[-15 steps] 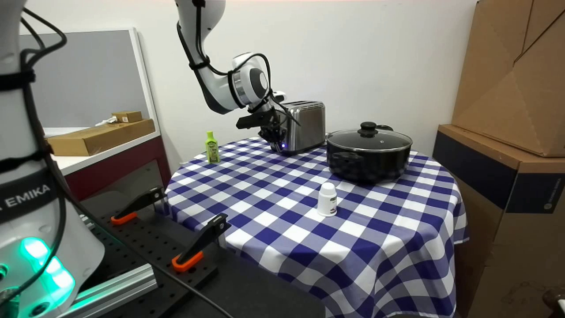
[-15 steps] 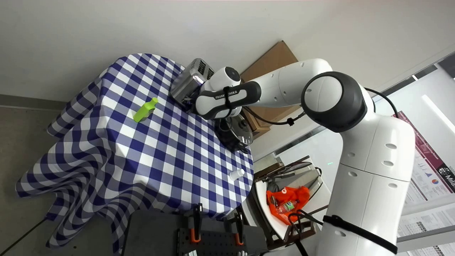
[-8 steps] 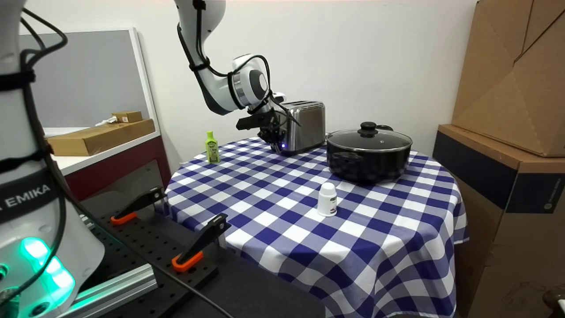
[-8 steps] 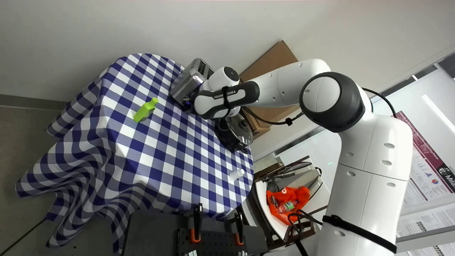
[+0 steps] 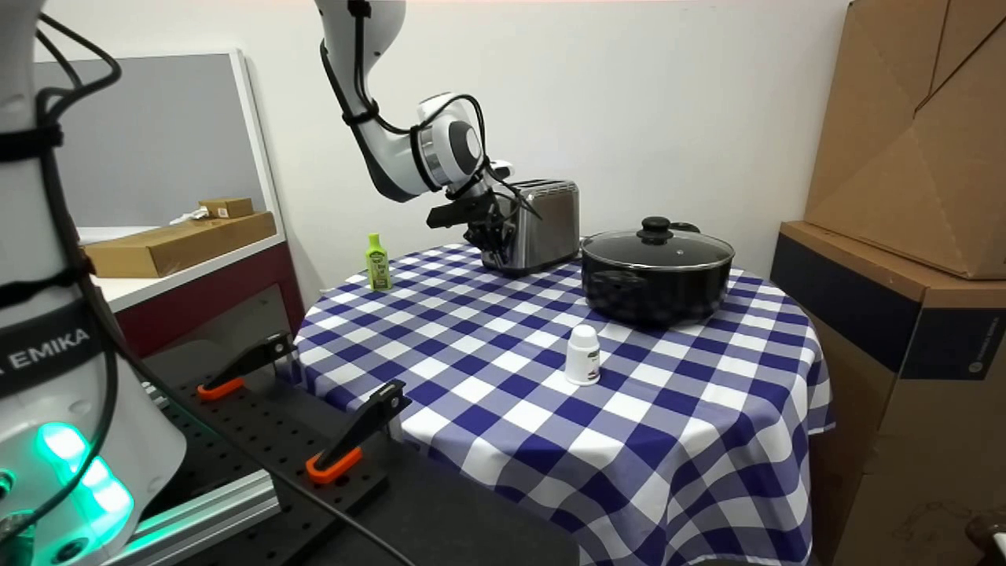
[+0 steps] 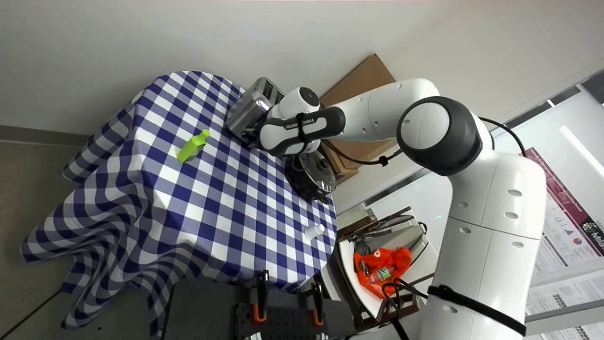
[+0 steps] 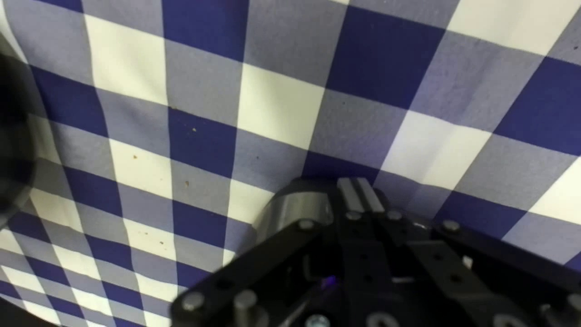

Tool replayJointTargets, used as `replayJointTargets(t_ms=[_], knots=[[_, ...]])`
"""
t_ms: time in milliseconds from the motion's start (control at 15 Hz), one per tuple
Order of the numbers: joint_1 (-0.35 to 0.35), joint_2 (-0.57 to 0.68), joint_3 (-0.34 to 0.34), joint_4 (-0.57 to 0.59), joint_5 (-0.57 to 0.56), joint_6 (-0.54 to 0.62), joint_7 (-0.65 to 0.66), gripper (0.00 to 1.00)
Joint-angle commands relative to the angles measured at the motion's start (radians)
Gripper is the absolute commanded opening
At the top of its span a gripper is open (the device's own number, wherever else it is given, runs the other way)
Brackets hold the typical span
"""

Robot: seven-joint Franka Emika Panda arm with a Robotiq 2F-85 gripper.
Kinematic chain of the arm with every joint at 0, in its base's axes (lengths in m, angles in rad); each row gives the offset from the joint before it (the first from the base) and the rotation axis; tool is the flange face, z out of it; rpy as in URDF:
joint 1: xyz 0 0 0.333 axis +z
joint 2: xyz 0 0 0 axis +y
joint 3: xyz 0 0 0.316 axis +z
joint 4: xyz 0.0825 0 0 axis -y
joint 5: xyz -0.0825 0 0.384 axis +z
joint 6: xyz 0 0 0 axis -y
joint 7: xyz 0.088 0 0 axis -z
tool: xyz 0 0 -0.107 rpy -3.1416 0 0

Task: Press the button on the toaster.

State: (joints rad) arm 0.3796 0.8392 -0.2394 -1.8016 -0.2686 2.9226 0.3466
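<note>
There's the toaster (image 5: 552, 226), upright on the blue-and-white checked tablecloth (image 5: 471, 377), over by the wall (image 5: 668, 126). Slots (image 6: 268, 89) facing up, narrow end toward the gripper (image 7: 361, 194), and in an exterior view its long axis runs back and to the right from that end, a broad silver side turned toward the black pot (image 5: 659, 289). The button cannot be made out.

And the gripper? Closed: two pale pads (image 7: 350, 194) lie side by side in the wrist view, lapping over the toaster's silver corner. Touching it or not, these angles can't settle.

Next along, the pot sits near the toaster, glass lid (image 5: 629, 250) on. A green bottle (image 5: 378, 267) stands well apart, toward the cloth's opposite edge; a white bottle (image 5: 583, 358) stands upright, farther from the wall than the pot. In the way is the white arm (image 6: 427, 126): it and the gripper cover much of that narrow end in both exterior views, and the arm cuts across the pot in an exterior view. Big cardboard boxes (image 5: 904, 157) rise beyond the pot in both exterior views.

Only the wrist view catches crumbs (image 7: 194, 130) dotted over the cloth, and a violet glow (image 7: 330, 282) shows there, low among the gripper's parts. An orange bag (image 6: 398, 259) turns up in a single exterior view, as does a flat carton (image 5: 189, 244).
</note>
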Motion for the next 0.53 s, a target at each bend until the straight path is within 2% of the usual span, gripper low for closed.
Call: replayJointTargets(t_ms=[0,333,467], knots=[[0.033,0.036,-0.039,0.045,0.02,0.011,0.0,0.0],[0.08,0.055,-0.081,0.049,0.014,0.021,0.02,0.0],[0.066,0.05,-0.057,0.048,0.02,0.006,-0.007,0.0]])
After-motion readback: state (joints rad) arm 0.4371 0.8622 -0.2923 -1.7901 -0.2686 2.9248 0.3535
